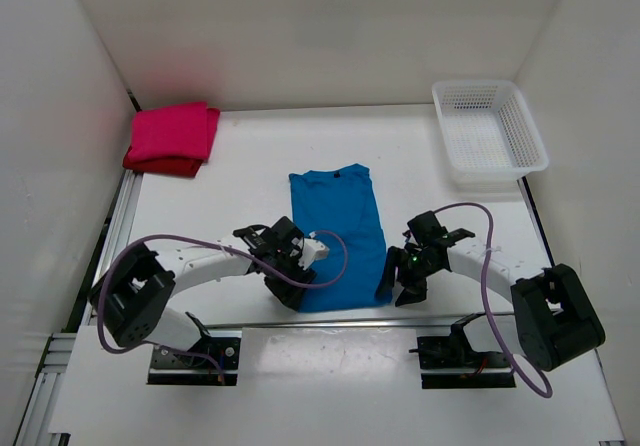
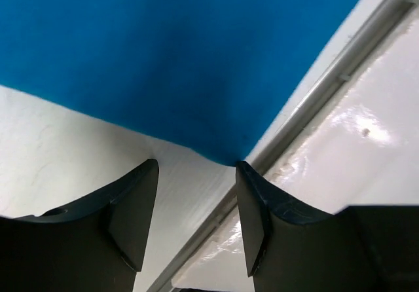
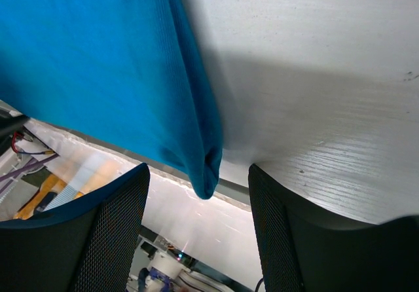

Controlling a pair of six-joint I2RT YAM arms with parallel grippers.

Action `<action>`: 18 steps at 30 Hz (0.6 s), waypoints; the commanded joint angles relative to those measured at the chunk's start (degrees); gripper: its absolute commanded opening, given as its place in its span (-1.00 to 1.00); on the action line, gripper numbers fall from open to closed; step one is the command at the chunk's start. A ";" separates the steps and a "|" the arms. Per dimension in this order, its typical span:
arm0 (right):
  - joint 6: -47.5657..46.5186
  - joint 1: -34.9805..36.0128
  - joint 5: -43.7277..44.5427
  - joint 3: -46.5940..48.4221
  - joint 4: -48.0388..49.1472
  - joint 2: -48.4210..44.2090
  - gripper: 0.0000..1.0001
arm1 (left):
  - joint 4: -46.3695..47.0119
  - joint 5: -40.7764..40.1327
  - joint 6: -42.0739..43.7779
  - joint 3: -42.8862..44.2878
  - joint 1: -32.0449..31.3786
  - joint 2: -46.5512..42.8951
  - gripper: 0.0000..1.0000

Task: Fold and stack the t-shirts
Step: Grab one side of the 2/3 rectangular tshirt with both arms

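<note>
We see the white table point(image 1: 240, 181) spreading out ahead of both grippers. On it the blue t-shirt point(image 1: 337, 231) lies flat as a long strip running away from them, collar at the far end and near hem between the two tools. The white mesh basket point(image 1: 476, 86) sits well beyond the right gripper point(image 1: 397, 291), off to its right. Well beyond the left gripper point(image 1: 282, 294) and off to its left, the magenta t-shirt point(image 1: 175, 131) lies folded on top of the dark red t-shirt point(image 1: 165, 164).

In the left wrist view, the left gripper's point(image 2: 196, 174) jaws stand moderately apart around bare table, the blue t-shirt's point(image 2: 196, 56) near corner just ahead of the gap. The right gripper's point(image 3: 196, 171) jaws stand wide, and the blue t-shirt's point(image 3: 98, 63) other near corner dips to the mouth of the gap, ungripped.
</note>
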 commanded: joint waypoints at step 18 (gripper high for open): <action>-3.15 0.24 5.03 -1.06 3.16 3.06 0.34 | 3.63 6.48 0.03 -1.22 -0.08 1.07 0.44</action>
